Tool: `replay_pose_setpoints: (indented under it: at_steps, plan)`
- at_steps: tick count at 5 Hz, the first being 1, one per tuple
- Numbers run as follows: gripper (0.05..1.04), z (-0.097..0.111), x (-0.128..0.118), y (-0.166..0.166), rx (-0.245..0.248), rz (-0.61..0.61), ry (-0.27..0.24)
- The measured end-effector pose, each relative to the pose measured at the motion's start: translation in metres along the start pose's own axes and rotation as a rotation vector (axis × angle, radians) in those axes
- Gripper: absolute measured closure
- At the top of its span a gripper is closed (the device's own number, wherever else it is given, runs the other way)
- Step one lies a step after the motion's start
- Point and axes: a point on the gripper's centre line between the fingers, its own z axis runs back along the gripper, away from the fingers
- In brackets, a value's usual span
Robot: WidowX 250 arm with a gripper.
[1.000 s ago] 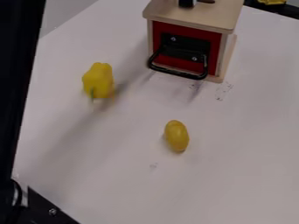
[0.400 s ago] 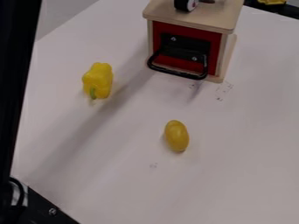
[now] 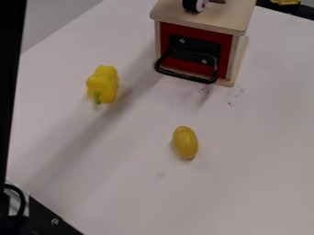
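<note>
A yellow bell pepper [image 3: 103, 84] with a green stem pointing toward the lower edge lies on the white table, left of centre. Nearer the middle lies an oval yellow object [image 3: 185, 142], smooth like a small potato or lemon. At the top stands a wooden toy box [image 3: 202, 16] with a red front and a black handle. A small black-and-white wheel-like object [image 3: 195, 5] rests on its top. The black arm runs down along the left edge, beside the table.
White table surface [image 3: 257, 183] surrounds the objects. A black mount with a screw [image 3: 54, 222] sits at the lower left corner. Something yellow [image 3: 286, 2] on a black strip shows at the upper right.
The arm at the left edge has shifted further left. The dark object on the box top first changed its pose, its round white face coming into sight. The pepper and oval object stayed put.
</note>
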Motion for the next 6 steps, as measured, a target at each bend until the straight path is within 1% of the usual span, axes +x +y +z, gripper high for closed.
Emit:
replay_pose_setpoints:
  at_steps: [1,2,3,4,5,6]
  plan:
    - [0.084,-0.002,0.001,-0.001,-0.004,0.000,-0.007]
    - [0.084,0.000,-0.015,0.004,-0.004,-0.013,0.007]
    - [0.084,0.016,-0.032,0.007,-0.025,-0.020,0.003]
    - [0.084,0.029,-0.040,0.011,-0.032,-0.028,-0.008]
    - [0.084,0.035,-0.049,0.013,-0.030,-0.031,-0.005]
    - [0.084,0.035,-0.049,0.017,-0.019,-0.039,-0.005]
